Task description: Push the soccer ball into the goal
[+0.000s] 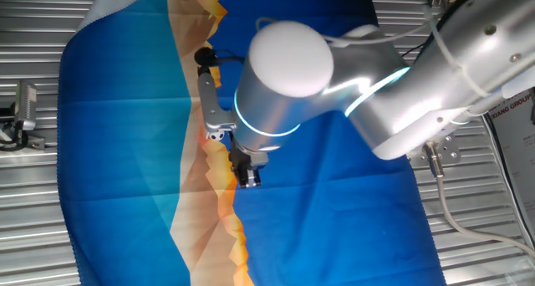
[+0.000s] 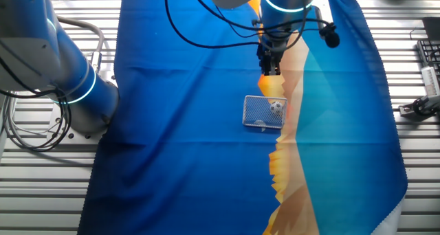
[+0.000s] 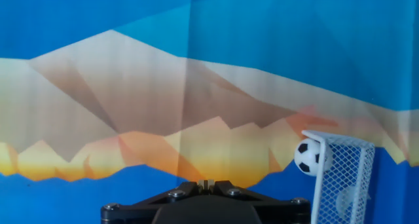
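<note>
The soccer ball, tiny and white with black patches, sits against the left post of the goal, a small white frame with pale mesh. In the other fixed view the ball lies within the goal's outline at its right side. My gripper hangs over the cloth just behind the goal, apart from it. In the hand view the fingertips are pressed together with nothing between them. In one fixed view the gripper shows, but the ball is partly hidden and the goal mostly hidden.
A blue cloth with an orange mountain print covers the slatted metal table. My own arm's base stands at the left. A keyboard edge and tools lie at the right. A metal fixture stands off the cloth.
</note>
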You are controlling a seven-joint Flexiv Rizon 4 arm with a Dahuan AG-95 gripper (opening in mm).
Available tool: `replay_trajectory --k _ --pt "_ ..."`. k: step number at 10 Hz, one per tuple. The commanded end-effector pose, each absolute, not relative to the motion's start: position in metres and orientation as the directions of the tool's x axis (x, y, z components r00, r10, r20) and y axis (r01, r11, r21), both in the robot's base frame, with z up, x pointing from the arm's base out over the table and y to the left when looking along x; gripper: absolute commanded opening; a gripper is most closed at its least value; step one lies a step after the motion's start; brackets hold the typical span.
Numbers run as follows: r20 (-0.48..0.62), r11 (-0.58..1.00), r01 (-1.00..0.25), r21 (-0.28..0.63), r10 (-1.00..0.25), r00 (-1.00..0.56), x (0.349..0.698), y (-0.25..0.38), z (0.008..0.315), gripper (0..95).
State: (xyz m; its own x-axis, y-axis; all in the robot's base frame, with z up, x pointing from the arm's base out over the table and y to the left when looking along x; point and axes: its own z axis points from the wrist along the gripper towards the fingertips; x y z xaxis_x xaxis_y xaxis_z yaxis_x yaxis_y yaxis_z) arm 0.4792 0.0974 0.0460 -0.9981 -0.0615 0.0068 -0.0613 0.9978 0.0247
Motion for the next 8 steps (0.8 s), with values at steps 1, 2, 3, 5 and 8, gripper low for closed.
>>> replay_trajectory --k 1,2,3,5,8 --pt "0.021 0.998 -0.058 0.021 -0.058 -0.998 0.471 0.103 0.060 0.0" --pt "0.024 0.998 -0.056 0.020 -0.056 -0.998 0.468 0.105 0.065 0.0" --pt "0.024 0.998 -0.059 0.018 -0.059 -0.998 0.465 0.106 0.069 0.0" --pt "0.025 0.997 -0.073 0.013 -0.074 -0.997 0.457 0.106 0.080 0.0" --pt "0.023 0.997 -0.075 0.014 -0.076 -0.997 0.451 0.104 0.087 0.0"
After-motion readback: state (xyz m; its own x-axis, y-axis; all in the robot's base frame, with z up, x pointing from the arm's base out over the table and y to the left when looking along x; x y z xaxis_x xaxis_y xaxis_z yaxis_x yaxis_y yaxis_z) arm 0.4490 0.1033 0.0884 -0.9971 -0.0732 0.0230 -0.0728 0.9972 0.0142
